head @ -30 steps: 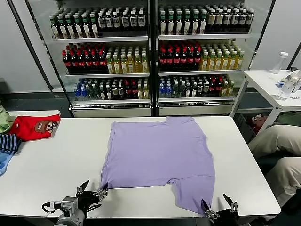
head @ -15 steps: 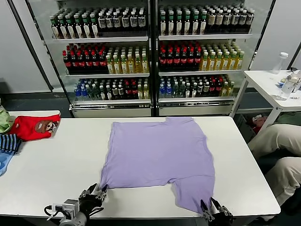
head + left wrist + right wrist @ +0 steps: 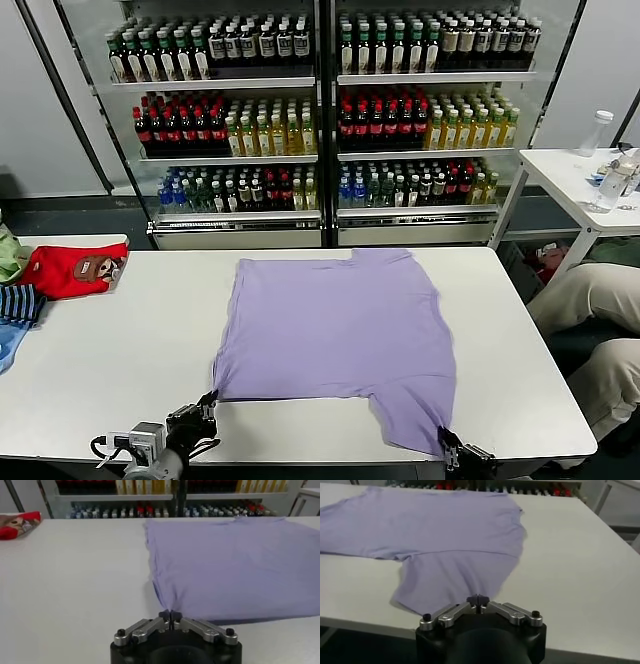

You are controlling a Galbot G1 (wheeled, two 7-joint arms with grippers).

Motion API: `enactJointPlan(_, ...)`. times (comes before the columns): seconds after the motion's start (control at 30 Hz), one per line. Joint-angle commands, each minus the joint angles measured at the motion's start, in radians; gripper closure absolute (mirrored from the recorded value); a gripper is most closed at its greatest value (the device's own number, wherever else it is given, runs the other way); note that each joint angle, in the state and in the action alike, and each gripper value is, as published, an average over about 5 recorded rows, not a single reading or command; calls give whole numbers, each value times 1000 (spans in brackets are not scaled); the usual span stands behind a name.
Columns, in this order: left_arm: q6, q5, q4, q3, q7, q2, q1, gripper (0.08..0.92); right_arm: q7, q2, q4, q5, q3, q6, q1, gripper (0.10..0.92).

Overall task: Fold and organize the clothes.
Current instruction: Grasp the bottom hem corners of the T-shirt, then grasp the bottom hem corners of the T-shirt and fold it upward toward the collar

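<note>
The lavender T-shirt point(image 3: 340, 330) lies spread on the white table point(image 3: 100, 370) with its plain side up. My left gripper point(image 3: 205, 410) is at the shirt's near left corner. In the left wrist view point(image 3: 170, 616) its jaws are shut on the cloth edge of the shirt point(image 3: 235, 560). My right gripper point(image 3: 447, 445) is at the near right corner, by the table's front edge. In the right wrist view point(image 3: 478, 600) its jaws are shut on the end of the shirt's sleeve.
A red garment with a brown face point(image 3: 70, 270) and a striped garment point(image 3: 20, 303) lie at the table's far left. Drink coolers point(image 3: 320, 120) stand behind. A side table point(image 3: 590, 180) with a bottle point(image 3: 595, 130) and a seated person's legs point(image 3: 590, 300) are at the right.
Both grippers were open short of the shirt's near edge. They moved in to its two near corners and shut on the cloth.
</note>
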Motion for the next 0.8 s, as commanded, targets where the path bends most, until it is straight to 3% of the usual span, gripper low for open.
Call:
enactJointPlan(0.03, 2, -7, -217, -45, -64, 42, 281, 912, -7, -29, 173, 49, 138, -12, -163, 914)
enactJointPlan(0.2, -3, -2, -269, -83, -86, 62, 375, 912, -11, -31, 181, 33, 123, -16, -185, 914)
enactJointPlan(0.3, -26, -4, -248, -106, -87, 66, 354, 912, -7, -29, 186, 39, 114, -15, -143, 914)
enactJointPlan(0.6, -55, -87, -68, -92, -18, 110, -11, 912, 44, -37, 61, 87, 16, -85, 275, 914)
enactJointPlan(0.8, -59, -85, 75, -39, 39, 86, -192, 912, 53, -34, -113, 53, -100, -85, 468, 914)
